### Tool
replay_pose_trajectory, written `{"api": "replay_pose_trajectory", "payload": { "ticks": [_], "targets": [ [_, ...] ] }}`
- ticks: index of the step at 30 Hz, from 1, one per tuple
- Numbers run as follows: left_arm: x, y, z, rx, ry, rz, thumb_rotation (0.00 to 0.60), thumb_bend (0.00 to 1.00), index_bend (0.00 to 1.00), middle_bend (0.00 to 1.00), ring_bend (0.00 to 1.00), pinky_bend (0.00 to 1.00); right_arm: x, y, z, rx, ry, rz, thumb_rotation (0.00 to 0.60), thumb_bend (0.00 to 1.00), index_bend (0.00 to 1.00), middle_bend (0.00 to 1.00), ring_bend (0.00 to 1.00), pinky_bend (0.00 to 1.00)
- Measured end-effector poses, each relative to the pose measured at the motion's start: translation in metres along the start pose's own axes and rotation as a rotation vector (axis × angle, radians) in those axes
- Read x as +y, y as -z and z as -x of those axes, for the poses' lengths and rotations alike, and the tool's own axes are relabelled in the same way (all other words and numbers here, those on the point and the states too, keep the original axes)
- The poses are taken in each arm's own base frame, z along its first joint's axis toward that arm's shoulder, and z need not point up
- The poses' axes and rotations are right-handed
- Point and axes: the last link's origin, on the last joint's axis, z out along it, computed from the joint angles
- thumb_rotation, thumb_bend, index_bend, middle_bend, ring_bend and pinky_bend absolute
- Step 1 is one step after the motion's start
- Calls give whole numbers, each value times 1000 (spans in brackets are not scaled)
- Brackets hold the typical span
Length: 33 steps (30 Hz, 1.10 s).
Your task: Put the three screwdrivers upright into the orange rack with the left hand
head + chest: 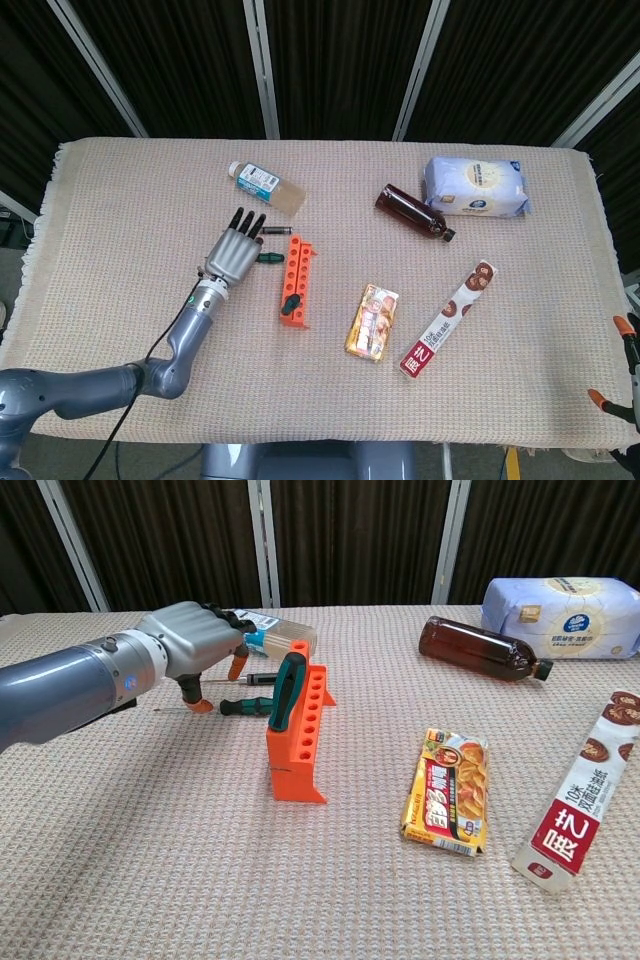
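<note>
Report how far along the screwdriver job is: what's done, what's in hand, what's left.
Done: one screwdriver stands upright in the orange rack. In hand: nothing gripped yet; the left hand is over the two screwdrivers lying beside the rack, the larger one and the thinner one, fingers apart. Left: both of those must be picked up and set upright in the rack.

The left hand sits left of the middle of the head view, palm down, fingers straight and apart, holding nothing. The right hand only peeks in at the bottom right corner.
</note>
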Motion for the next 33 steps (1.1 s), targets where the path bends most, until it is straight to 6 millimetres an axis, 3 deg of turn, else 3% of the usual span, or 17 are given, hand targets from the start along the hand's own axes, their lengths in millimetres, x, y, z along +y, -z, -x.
{"api": "replay_pose_trajectory", "payload": {
  "ticks": [12,33],
  "targets": [
    [15,-17,9,-24,88,-15,600,341,359,0,0,0,3,4,-4,4,-4,12,600,0,63,0,0,0],
    [31,-34,20,-74,317,-43,600,332,365,0,0,0,8,9,-9,10,-2,37,600,0,82,0,0,0]
  ]
}}
